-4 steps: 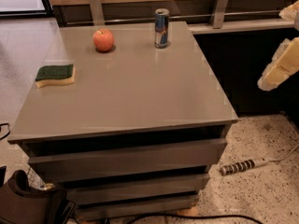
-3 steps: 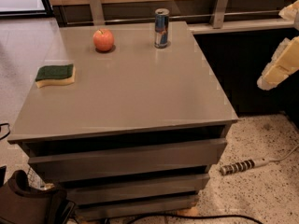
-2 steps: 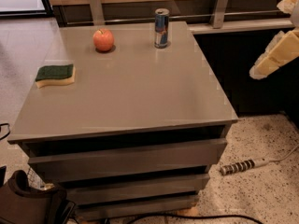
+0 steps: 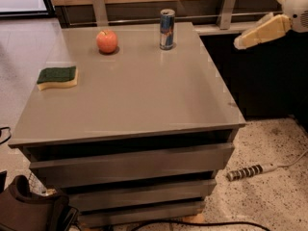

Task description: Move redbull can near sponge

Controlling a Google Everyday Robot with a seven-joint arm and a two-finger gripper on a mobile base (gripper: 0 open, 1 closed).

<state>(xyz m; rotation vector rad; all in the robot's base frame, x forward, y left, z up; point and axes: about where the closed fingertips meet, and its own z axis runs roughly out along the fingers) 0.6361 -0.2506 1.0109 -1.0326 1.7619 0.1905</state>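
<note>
Your gripper (image 4: 245, 39) hung off the table's right edge, level with the far right corner and well apart from everything on top. It showed as a cream, wedge-shaped piece slanting down to the left from a pale rounded wrist. Its jaws were spread wide open.

The redbull can (image 4: 167, 29) stood upright near the far edge of the table (image 4: 144, 100), right of its middle. It was a slim blue-and-silver metal cylinder with a shiny silver top.

The sponge (image 4: 57, 77) lay flat by the left edge, about halfway along it. It had a dark green scouring face over yellow foam, with wavy sides.

A round red-orange apple (image 4: 107, 41) sat near the far edge, left of the can and between it and the sponge. It touched neither.

The tabletop was smooth, grey and faintly glossy, over stacked drawer-like fronts.

Two metal brackets (image 4: 99, 8) rose behind the far edge against a wooden panel. On the speckled floor (image 4: 269, 196) by the near right corner lay a ribbed cable fitting (image 4: 245, 171). A dark bag (image 4: 29, 211) sat by the near left corner.
</note>
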